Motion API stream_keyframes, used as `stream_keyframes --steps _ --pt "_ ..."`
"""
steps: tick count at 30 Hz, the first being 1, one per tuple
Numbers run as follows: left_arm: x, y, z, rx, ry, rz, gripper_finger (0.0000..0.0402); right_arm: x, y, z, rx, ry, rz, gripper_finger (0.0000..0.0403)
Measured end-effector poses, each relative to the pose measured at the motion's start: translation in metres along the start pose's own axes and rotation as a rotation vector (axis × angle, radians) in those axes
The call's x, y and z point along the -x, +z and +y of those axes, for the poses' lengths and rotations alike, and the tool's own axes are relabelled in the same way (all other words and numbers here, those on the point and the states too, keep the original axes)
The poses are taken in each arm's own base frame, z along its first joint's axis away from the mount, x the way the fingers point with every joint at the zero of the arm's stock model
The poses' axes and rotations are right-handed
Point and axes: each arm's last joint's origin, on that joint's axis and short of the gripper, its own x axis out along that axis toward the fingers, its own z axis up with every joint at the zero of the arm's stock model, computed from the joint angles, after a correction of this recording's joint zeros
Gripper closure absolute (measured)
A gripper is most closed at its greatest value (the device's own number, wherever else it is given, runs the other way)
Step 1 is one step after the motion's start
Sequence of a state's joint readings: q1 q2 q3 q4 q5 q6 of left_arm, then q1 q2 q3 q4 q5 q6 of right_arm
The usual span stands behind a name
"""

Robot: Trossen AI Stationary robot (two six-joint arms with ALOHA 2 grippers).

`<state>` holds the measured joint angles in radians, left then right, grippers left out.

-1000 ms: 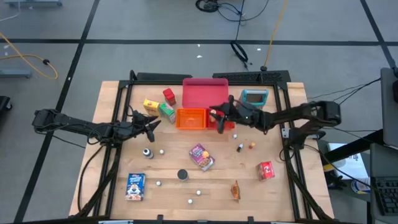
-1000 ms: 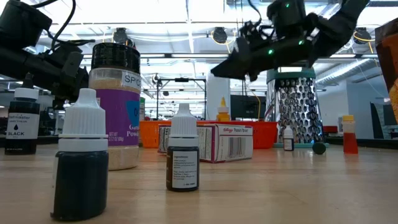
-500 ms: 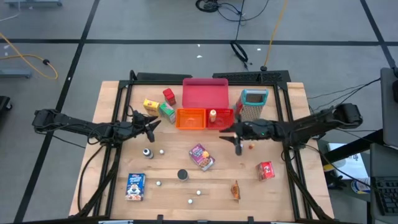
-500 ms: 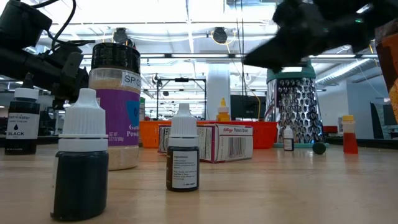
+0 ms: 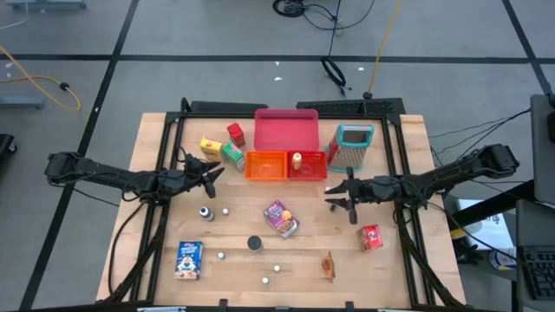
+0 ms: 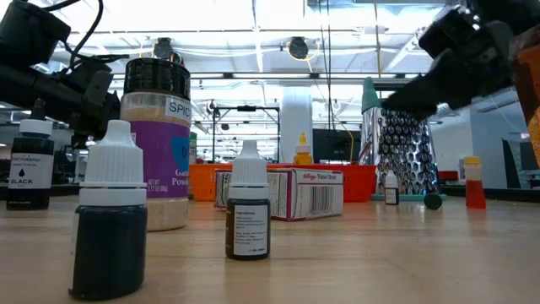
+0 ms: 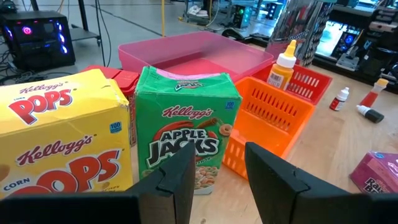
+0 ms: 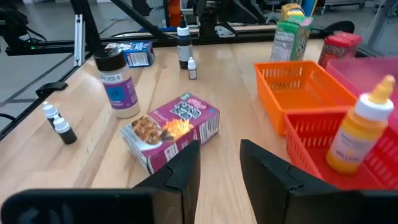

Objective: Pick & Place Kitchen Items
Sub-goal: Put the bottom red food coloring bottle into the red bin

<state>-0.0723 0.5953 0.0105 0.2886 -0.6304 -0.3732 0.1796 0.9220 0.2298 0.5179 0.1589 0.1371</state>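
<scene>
The kitchen items lie scattered over the wooden table [image 5: 390,260]. A yellow box [image 7: 62,137] and a green box [image 7: 186,134] stand upright just in front of my left gripper [image 7: 224,180], which is open and empty at the table's left [image 5: 215,173]. A yellow-capped bottle [image 8: 357,134] stands upright in the red bin [image 5: 308,166]. A purple packet [image 8: 171,130] lies flat near mid-table. My right gripper [image 8: 217,168] is open and empty, hovering right of centre [image 5: 333,194], pointing toward the packet and bins.
An orange bin [image 5: 267,165] sits beside the red one, in front of the pink tray [image 5: 285,130]. A metal grater [image 5: 353,145] stands at the back right. A spice jar [image 6: 156,143], dropper bottles [image 6: 249,211], a blue box [image 5: 189,259] and a red packet [image 5: 371,237] dot the near half.
My right gripper has drawn back from over the red bin toward the table's right and near side, sinking a little and turning. The yellow-capped bottle stays behind, upright in the red bin.
</scene>
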Motion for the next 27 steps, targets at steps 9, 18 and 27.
stream_keyframes --steps 9,18,27 --pt "0.0 0.0 0.0 0.002 0.0 0.0 0.0261 0.016 -0.027 -0.006 -0.046 -0.006 0.041 0.0276" --pt "0.0 0.0 0.0 0.001 0.0 0.0 0.0261 0.021 -0.034 -0.008 -0.044 -0.023 0.12 0.0275" --pt "0.0 0.0 0.0 0.001 0.0 0.0 0.0261 0.025 -0.041 -0.01 -0.056 -0.039 0.204 0.0275"
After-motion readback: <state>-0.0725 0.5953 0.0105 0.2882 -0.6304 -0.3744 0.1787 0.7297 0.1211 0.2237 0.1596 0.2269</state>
